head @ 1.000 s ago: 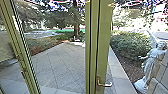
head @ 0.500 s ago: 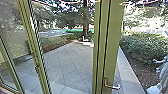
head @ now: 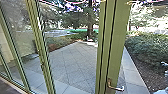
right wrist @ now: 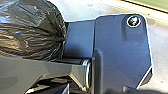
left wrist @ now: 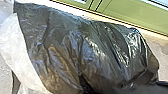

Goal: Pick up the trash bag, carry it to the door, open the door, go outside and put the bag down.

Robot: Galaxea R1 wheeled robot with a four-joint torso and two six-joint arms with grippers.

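Observation:
The black trash bag (left wrist: 87, 50) spreads large and creased in the left wrist view, with a whitish translucent bag beside it. In the right wrist view the same trash bag (right wrist: 30, 30) bulges next to the robot's dark plate, its folds gathering toward that plate. The green-framed glass door (head: 115, 45) stands in front in the head view, a metal lever handle (head: 115, 88) low on its frame. What holds the bag cannot be made out.
Beyond the glass lies a paved yard (head: 72, 65) with a tree (head: 90, 22). Bushes (head: 147, 47) grow at the right beside a paved strip. More green-framed glass panels (head: 15, 47) run along the left.
The head camera has turned left, so the whole view has shifted rightward. More glass panels show at the left, and the statue at the right has mostly slipped out of view.

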